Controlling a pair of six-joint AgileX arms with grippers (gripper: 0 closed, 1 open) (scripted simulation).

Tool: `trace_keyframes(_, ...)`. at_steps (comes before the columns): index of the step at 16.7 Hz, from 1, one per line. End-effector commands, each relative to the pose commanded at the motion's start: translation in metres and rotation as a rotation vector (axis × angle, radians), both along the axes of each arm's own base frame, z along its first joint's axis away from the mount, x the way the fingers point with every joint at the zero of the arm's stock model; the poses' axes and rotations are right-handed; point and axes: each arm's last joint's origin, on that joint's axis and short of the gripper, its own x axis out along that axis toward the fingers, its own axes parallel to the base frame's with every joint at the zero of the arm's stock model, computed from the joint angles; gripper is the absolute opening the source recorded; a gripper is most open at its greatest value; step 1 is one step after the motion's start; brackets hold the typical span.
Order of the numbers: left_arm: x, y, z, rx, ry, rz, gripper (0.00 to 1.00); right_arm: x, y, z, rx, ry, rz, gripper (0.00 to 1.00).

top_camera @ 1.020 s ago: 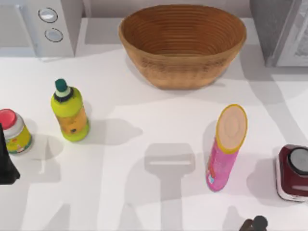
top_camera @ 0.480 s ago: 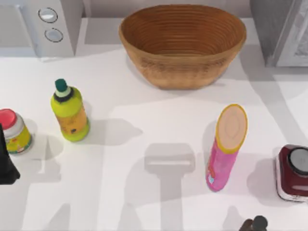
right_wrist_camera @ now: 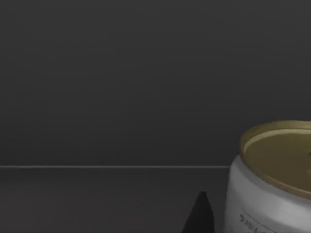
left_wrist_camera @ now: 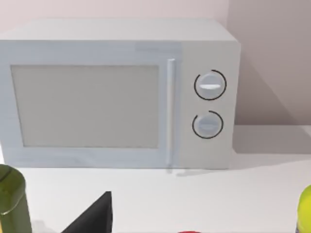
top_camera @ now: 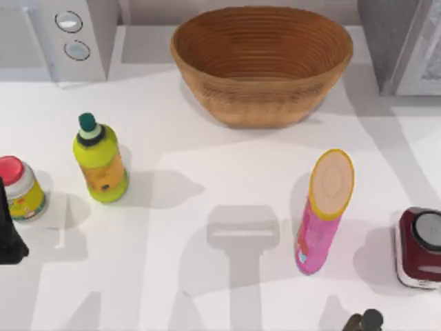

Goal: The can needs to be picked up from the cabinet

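**A:** Where are the grippers, and are they gripping anything?

**B:** In the right wrist view, a single dark fingertip (right_wrist_camera: 199,216) pokes up at the lower edge, just beside the can (right_wrist_camera: 272,179). Whether the right gripper is open or clenched, I cannot tell. The left arm (top_camera: 8,231) is parked at the left edge of the top view, and I cannot tell its gripper's state either.

**A:** What does the can look like?

**B:** It stands upright at the lower right of the right wrist view: a white body with small dark print, and a dull gold top with a raised rim. It sits on a dark grey floor before a dark grey wall, the inside of the cabinet.

**A:** And the table?

**B:** From above: a woven basket (top_camera: 262,62) at upper centre, a microwave (top_camera: 58,34) upper left, the grey cabinet (top_camera: 403,41) upper right. A yellow-green bottle (top_camera: 100,162) and a red-lidded jar (top_camera: 19,187) stand at left, a pink tube canister (top_camera: 322,214) right of centre, a dark red jar (top_camera: 420,248) at the right edge.
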Motion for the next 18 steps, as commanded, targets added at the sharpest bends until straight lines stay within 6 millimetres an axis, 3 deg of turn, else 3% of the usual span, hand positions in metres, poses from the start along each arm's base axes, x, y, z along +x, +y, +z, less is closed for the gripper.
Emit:
trace_keyframes(3,0.0,0.0,0.0,0.0,0.0,0.0,1.0,0.0,0.0,0.0,0.0,0.0,0.0,0.02)
trace_keyframes(4,0.0,0.0,0.0,0.0,0.0,0.0,1.0,0.0,0.0,0.0,0.0,0.0,0.0,0.0)
trace_keyframes(13,0.0,0.0,0.0,0.0,0.0,0.0,1.0,-0.002,0.001,0.001,0.001,-0.001,0.001,0.0)
trace_keyframes(15,0.0,0.0,0.0,0.0,0.0,0.0,1.0,-0.018,0.005,0.009,0.0,-0.001,-0.001,0.0)
trace_keyframes(18,0.0,0.0,0.0,0.0,0.0,0.0,1.0,-0.07,0.013,0.032,0.0,-0.002,-0.004,0.0)
